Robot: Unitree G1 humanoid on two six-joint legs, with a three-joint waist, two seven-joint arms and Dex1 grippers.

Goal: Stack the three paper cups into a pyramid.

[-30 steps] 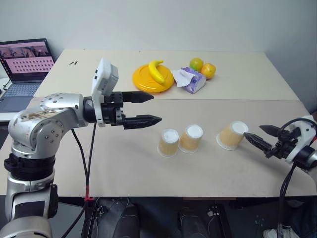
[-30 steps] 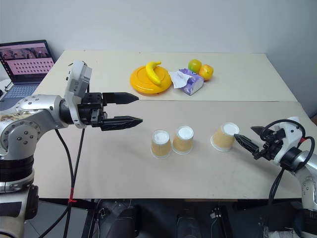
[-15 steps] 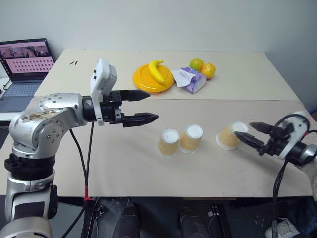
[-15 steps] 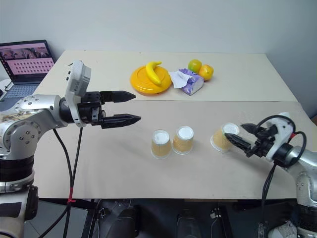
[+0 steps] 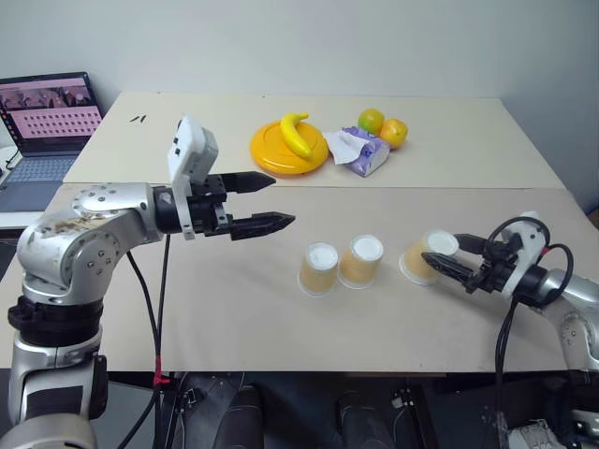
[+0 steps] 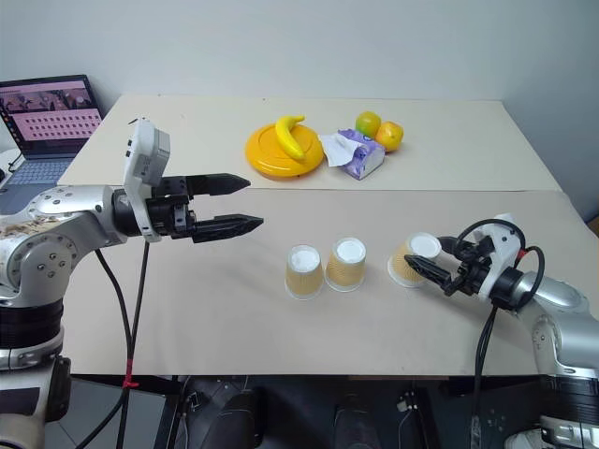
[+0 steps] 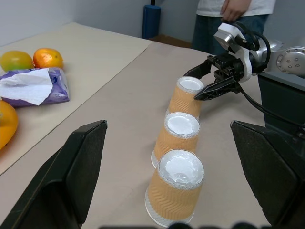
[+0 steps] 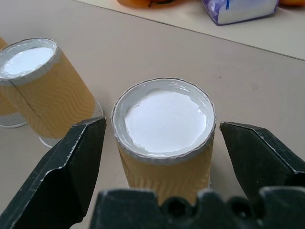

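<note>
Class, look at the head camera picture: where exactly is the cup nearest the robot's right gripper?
That cup stands upside down on the table, right of the other two cups, between the open fingers of the right gripper.

Three paper cups (image 5: pixel 360 261), two oranges (image 5: pixel 384 127), one banana (image 5: pixel 297 132), one plate (image 5: pixel 271 152).

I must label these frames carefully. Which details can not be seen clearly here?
- Third cup: its foot, right wrist view, hidden behind the right gripper.
- Laptop: cut by the left eye view's edge; screen text too small.
- Person: only the torso, left wrist view, cut off above.
</note>
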